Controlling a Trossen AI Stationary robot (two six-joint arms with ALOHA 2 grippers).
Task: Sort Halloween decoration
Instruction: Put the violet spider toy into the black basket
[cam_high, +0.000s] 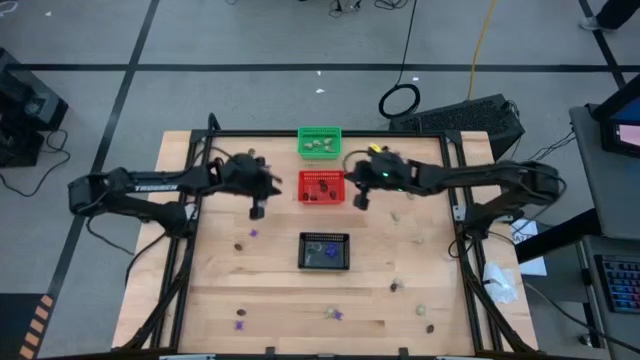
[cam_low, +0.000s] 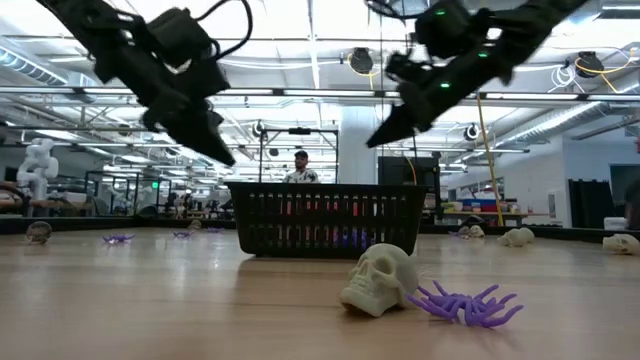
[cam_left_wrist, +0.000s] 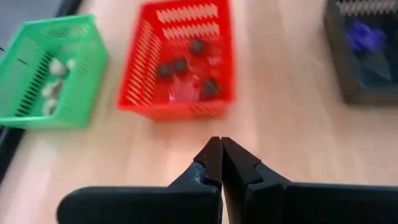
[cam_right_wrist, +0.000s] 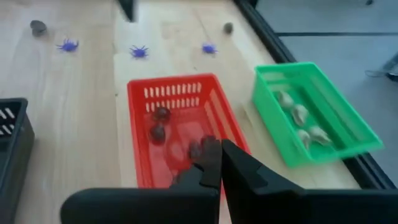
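Left hand (cam_high: 257, 211) hovered just left of the red basket (cam_high: 322, 186), fingers pressed together, nothing between them; in the left wrist view the tips met over bare tabletop (cam_high: 270, 290) short of the basket's near wall; the red basket sat between the two hands, with the green basket (cam_high: 320, 141) just behind it and the black basket (cam_high: 325, 251) in front of it, apart.

Sorted so far: dark brown trinkets (cam_right_wrist: 160, 123) lay in the red basket; pale cream skulls (cam_right_wrist: 300, 114) lay in the green one; purple spiders (cam_left_wrist: 364, 34) lay in the black one.

Right hand (cam_high: 361, 201) hung at the red basket's right edge, fingers likewise clenched and empty; in the right wrist view the tips stood above the basket's near rim.

Judgement: a between-picks step, both hands empty near the red basket; many trinkets were unsorted, scattered left, right and well in front of the red basket; next move calls for a hand to travel out to a loose piece, open, then descend.

In the low view a cream skull (cam_low: 378, 279) lay tilted, touching a purple spider (cam_low: 464, 303); the skull's face pointed left and downward, its long axis running face-to-crown across the view; the spider was flat, legs splayed, no clear long axis.
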